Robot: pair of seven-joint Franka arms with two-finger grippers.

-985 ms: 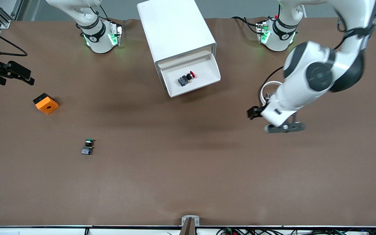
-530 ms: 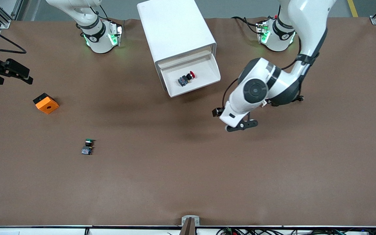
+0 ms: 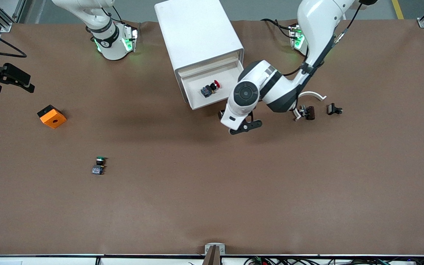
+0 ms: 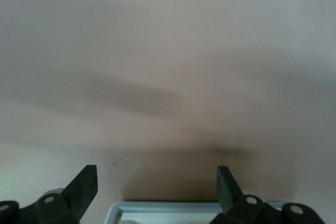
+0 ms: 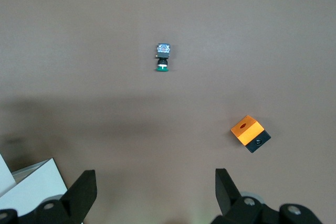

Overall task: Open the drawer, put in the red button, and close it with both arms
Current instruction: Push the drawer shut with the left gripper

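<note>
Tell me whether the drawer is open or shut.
Open: the drawer is pulled out of the cabinet, the red button lying exposed in its tray.

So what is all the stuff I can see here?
Cabinet: one, white, between the arms' bases.
Drawer: one, white, pulled open.
Red button: one, in the drawer.
Green button: one, on the table, nearer the camera than the orange block.
Orange block: one, toward the right arm's end.
Small black parts: two, toward the left arm's end.
Table: one, brown.
Left gripper: black, open, at the drawer's front.
Right gripper: black, open, above the table's end.
</note>
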